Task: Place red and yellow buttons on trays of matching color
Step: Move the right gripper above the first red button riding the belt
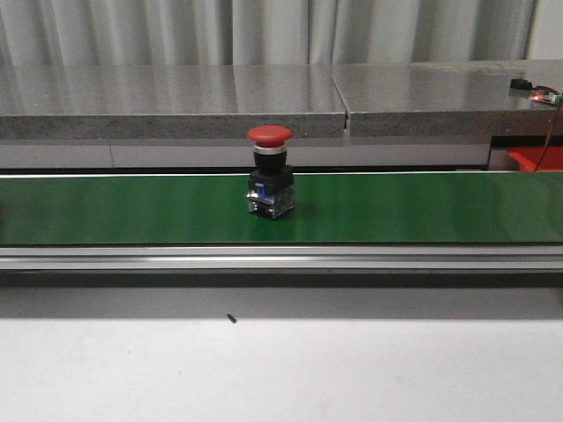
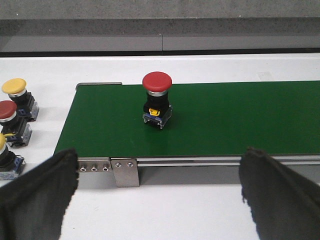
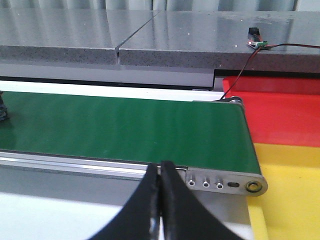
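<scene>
A red button (image 1: 269,173) with a black body stands upright on the green conveyor belt (image 1: 422,207), near its middle in the front view. It also shows in the left wrist view (image 2: 157,100). My left gripper (image 2: 159,192) is open and empty, on the near side of the belt, over the white table. My right gripper (image 3: 161,192) is shut and empty, near the belt's right end. A red tray (image 3: 280,110) and a yellow tray (image 3: 290,195) lie beyond that end. Neither gripper shows in the front view.
Spare buttons stand on the table off the belt's left end: a yellow button (image 2: 17,95), a red button (image 2: 10,120) and one cut off by the edge (image 2: 6,157). A grey stone ledge (image 1: 176,101) runs behind the belt. A cable with a small sensor (image 3: 255,40) lies on the ledge.
</scene>
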Available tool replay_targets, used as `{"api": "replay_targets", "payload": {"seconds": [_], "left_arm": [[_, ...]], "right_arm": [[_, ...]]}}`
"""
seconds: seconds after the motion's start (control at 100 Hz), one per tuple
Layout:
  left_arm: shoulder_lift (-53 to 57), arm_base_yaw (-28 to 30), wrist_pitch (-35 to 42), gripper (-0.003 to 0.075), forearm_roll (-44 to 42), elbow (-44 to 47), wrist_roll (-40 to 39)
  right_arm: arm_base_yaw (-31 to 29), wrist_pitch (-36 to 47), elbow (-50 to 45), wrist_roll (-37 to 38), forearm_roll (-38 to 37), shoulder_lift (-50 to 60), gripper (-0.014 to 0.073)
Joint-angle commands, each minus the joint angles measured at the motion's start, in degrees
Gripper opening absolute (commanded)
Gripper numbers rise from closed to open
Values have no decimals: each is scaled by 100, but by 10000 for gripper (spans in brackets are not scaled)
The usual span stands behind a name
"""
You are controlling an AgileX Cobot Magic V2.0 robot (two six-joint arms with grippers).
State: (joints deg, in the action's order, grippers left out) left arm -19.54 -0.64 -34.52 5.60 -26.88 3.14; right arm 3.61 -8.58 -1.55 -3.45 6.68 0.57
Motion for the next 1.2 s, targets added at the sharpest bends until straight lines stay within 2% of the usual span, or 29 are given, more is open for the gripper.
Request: {"api": "replay_targets", "payload": {"seconds": [0.0, 0.29, 0.38, 0.48, 0.64, 0.81, 0.91, 1.05, 1.19], "left_arm": [[137, -45, 443, 484, 84, -57, -19], [180, -45, 378, -21, 84, 84, -19], [180, -45, 378, -20, 84, 84, -19], [180, -45, 378, -20, 84, 84, -19], [180, -45, 378, -20, 84, 84, -19], [180, -45, 378, -20, 84, 84, -19], [180, -45, 378, -20, 84, 84, -19], [180, -45, 378, -20, 84, 84, -19], [180, -45, 378, -20, 84, 84, -19]], "right_arm": [[8, 544, 92, -13, 8, 114, -68], [8, 1366, 165, -13, 15, 114, -68], [8, 1289, 448, -13, 15, 114, -68], [8, 715, 1016, -13, 56, -15, -68], [2, -1155, 2500, -13, 197, -894, -68], [2, -3458, 4450, -13, 216, -2683, -68], [2, -4328, 5305, -13, 246, -3557, -68], [2, -4757, 6030, -13, 303, -4534, -68], [2, -4727, 6106, -13, 308, -5163, -68]]}}
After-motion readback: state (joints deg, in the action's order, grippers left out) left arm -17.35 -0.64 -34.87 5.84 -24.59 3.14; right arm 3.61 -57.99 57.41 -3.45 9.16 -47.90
